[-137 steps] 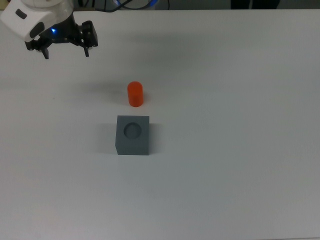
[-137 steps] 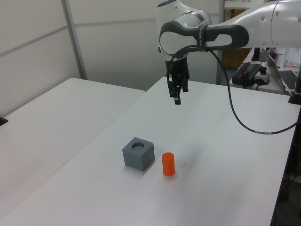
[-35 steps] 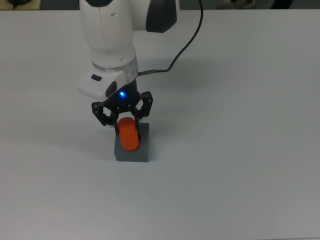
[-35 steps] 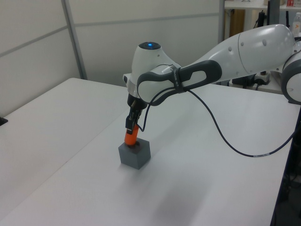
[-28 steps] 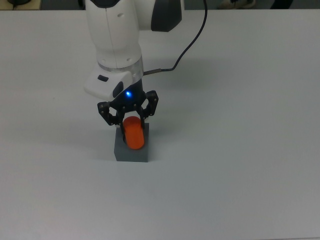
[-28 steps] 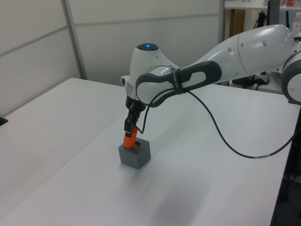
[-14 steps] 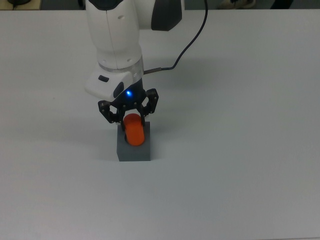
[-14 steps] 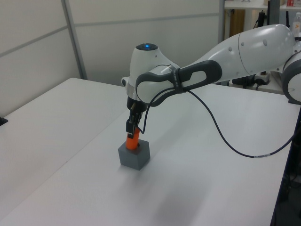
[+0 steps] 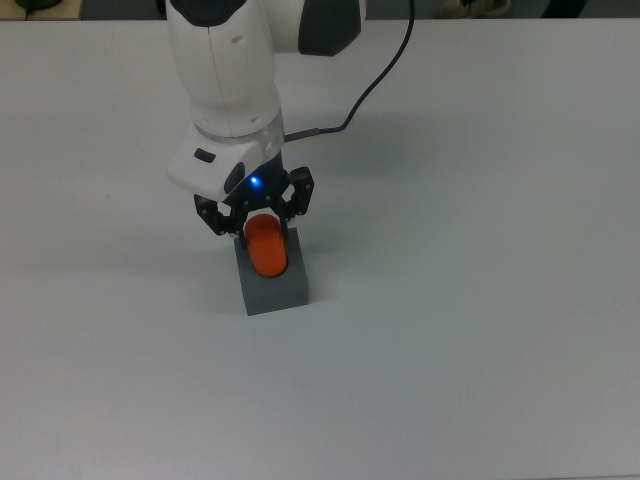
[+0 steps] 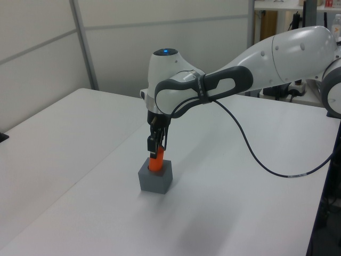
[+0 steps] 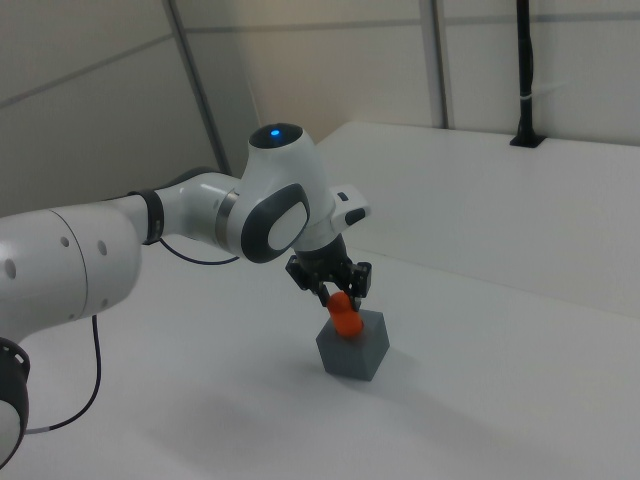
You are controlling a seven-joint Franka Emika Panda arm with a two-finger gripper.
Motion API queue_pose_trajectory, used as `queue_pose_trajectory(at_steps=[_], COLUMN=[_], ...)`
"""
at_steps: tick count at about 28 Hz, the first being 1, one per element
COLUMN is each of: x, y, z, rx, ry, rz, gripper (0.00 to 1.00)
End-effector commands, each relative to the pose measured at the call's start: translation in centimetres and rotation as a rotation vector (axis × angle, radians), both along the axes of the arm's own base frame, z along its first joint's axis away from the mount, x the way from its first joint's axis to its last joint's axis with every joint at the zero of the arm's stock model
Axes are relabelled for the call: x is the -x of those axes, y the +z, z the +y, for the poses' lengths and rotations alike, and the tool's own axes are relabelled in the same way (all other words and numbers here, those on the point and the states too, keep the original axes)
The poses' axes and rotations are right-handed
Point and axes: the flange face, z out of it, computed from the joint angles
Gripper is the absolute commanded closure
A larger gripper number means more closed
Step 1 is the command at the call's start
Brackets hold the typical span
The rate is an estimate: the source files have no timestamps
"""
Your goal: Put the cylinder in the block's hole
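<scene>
The gripper (image 9: 262, 224) pinches the upper end of the orange cylinder (image 9: 267, 249), which hangs just below its fingertips; the cylinder's lower end sits in the top of the grey block (image 9: 277, 290) on the white table (image 9: 480, 300); the block's hole is hidden by the cylinder.

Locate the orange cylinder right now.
In the top view, left of centre: the cylinder is held in the gripper, its lower end at the top face of the grey block.
</scene>
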Motion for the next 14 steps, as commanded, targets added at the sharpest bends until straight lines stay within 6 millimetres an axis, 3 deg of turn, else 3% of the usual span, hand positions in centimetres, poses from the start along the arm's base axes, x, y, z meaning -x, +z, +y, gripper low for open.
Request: queue_pose_trajectory(at_steps=[1, 7, 8, 14], x=[0.4, 1.8, 2.8, 5.5], y=[1.4, 4.7, 5.7, 8.8], z=[-0.4, -2.3, -3.8, -5.6], rx=[-0.005, 0.006, 0.013, 0.078], ry=[-0.004, -0.035, -0.055, -0.066], rz=[0.002, 0.014, 0.058, 0.178], gripper=[0.00, 0.00, 0.00, 0.00])
